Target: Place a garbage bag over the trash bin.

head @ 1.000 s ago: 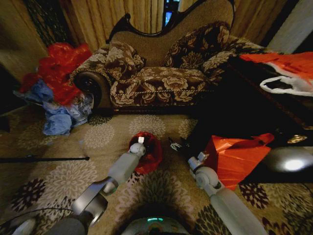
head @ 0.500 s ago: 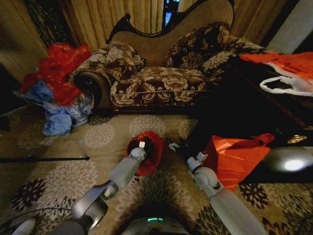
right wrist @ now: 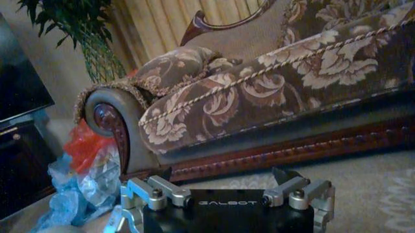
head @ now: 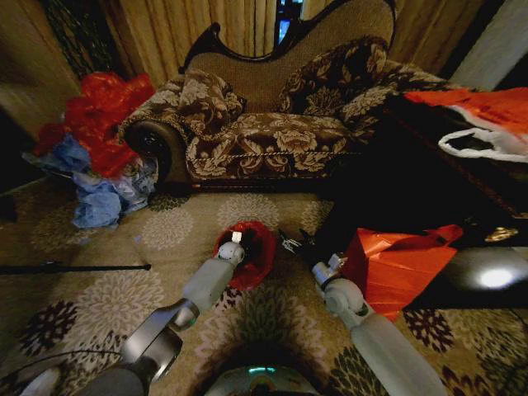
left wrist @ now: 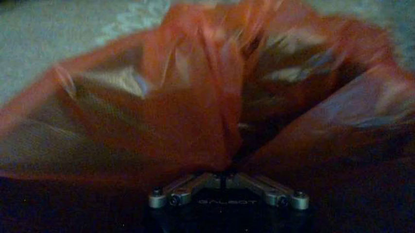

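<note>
While the left gripper [left wrist: 227, 177] pinches the crinkly red plastic garbage bag [head: 252, 252], the open right gripper [head: 290, 242] at three o'clock should spread its mouth evenly.

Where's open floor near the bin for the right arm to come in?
Free: the carpet between the floral sofa and the garbage bag, and the strip between both arms. Crowded: the orange sheet beside the open right end effector; the bag heap far left. The left end effector grips the bag.
</note>
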Tool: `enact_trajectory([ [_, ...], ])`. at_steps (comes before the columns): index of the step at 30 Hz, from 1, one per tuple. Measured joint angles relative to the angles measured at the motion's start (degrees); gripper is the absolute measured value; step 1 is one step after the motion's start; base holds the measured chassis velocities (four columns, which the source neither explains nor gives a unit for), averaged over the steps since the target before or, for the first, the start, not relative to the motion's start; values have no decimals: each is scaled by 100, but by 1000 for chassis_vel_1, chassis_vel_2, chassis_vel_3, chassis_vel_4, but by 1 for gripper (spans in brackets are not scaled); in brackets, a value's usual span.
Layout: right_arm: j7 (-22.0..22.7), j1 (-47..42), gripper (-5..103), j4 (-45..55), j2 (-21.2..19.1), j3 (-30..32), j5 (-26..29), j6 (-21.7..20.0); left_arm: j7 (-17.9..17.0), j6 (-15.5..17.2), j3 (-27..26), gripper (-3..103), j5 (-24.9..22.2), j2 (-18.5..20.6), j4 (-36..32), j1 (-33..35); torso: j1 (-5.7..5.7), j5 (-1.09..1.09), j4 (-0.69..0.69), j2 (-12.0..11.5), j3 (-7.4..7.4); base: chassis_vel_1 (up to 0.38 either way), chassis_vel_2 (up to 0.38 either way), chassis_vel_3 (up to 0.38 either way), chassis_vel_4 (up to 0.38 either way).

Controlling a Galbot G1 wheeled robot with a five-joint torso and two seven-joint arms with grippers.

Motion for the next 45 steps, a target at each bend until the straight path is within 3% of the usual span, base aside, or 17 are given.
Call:
enact_trajectory([
  [11,62,-197,100,268,-85,125,4,0,-33,-82,31,0,-268,633,-1605,650,0,-1,1,0,0,0,0,0,0],
  [13,63,-245,100,317,-92,166,3,0,94,-275,-20,0,-209,733,-1865,794,0,-1,1,0,0,0,0,0,0],
  [16,200,-431,100,548,-124,282,60,-45,387,-1064,-173,0,-105,1053,-2513,1183,0,-1,0,0,0,0,0,0,0],
  [17,200,-431,100,548,-124,282,60,-45,387,-1064,-173,0,-105,1053,-2513,1183,0,-1,0,0,0,0,0,0,0],
  [20,388,-853,100,860,-55,529,-177,-174,418,-2305,-435,0,244,1728,-3503,1798,0,-2,0,0,0,0,0,0,0],
  [21,388,-853,100,860,-55,529,-177,-174,418,-2305,-435,0,244,1728,-3503,1798,0,-2,0,0,0,0,0,0,0],
  [24,367,-1329,100,1058,142,793,-667,-313,5,-2484,-851,-1,528,2297,-4577,2480,-1,2,3,0,-1,0,0,0,0],
  [26,341,-1517,100,1160,209,923,-698,-393,-49,-2511,-981,-1,704,2437,-4854,2689,-1,3,4,1,-1,0,0,0,0],
  [29,341,-2149,100,1454,403,1304,-897,-411,-127,-2663,-1578,15,1322,2703,-5554,3627,0,-5,-4,1,0,0,0,0,0],
  [30,341,-2149,100,1454,403,1304,-897,-411,-127,-2663,-1578,15,1322,2703,-5554,3627,0,-5,-4,1,0,0,0,0,0],
  [32,237,-2584,100,1587,543,1522,-1327,-256,-169,-2612,-2350,25,1591,2664,-6106,4738,-1,1,4,1,-1,0,0,0,0],
  [33,237,-2584,100,1587,543,1522,-1327,-256,-169,-2612,-2350,25,1591,2664,-6106,4738,-1,1,4,1,-1,0,0,0,0],
  [36,106,-3274,100,1860,862,1692,-1706,12,-18,-2771,-3433,42,2251,2081,-6767,6497,-2,-1,4,1,-1,0,0,0,0],
  [38,45,-3524,100,1952,1021,1749,-1943,168,11,-2900,-3711,42,2401,1833,-6955,6933,-2,2,4,1,-2,0,0,0,0],
  [39,-57,-3734,100,2008,1176,1805,-2193,307,30,-2998,-3952,53,2488,1578,-7137,7270,-2,0,4,2,-2,0,0,0,0],
  [40,-201,-3958,100,2062,1345,1865,-2482,454,49,-3101,-4136,53,2523,1351,-7321,7529,-2,-1,1,2,-2,0,0,0,0],
  [45,-347,-4461,100,2340,1633,1977,-2955,792,56,-3198,-4270,69,2582,817,-7880,7982,-1,1,0,2,-1,0,0,0,0],
])
